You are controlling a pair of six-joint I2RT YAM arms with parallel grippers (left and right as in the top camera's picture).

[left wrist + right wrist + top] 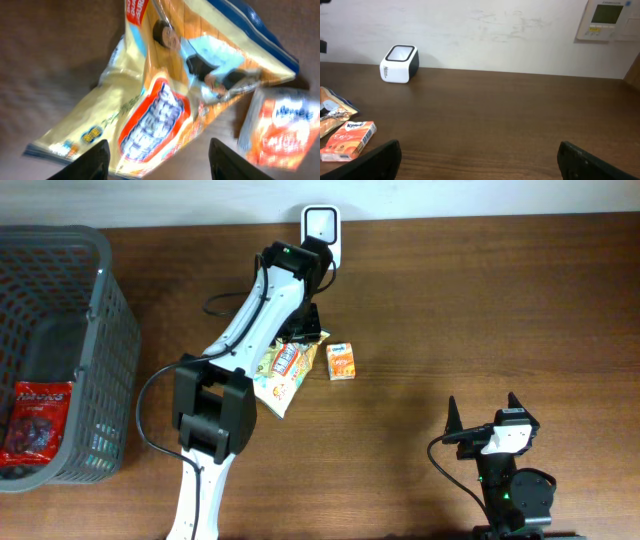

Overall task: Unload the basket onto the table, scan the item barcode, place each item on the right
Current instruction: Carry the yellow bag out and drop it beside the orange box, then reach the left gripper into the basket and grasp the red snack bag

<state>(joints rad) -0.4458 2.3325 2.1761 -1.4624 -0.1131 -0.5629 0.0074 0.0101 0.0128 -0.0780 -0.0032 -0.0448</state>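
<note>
Overhead view: yellow snack bag lying flat on the dark wooden worktop, directly below the left claw and partly hidden by it, with a small orange carton just beside it on the side toward the right arm. From the left wrist camera, blurred: printed face of the bag up, filling the space ahead of the claw's two black fingertips, orange carton close by the bag's corner, touching or a hair apart, impossible to say. Left claw parted, poised over the bag with one fingertip toward each side of its lower end, clamped on nothing; any contact with the wrapper not clear. Farther out, white barcode scanner at the far edge of the worktop by the wall, beyond the left arm and apart from the bag. Well away at the near right, right claw spread wide, gripping nothing, facing scanner and carton across the wood. At far left, grey mesh basket with a red packet inside.
</note>
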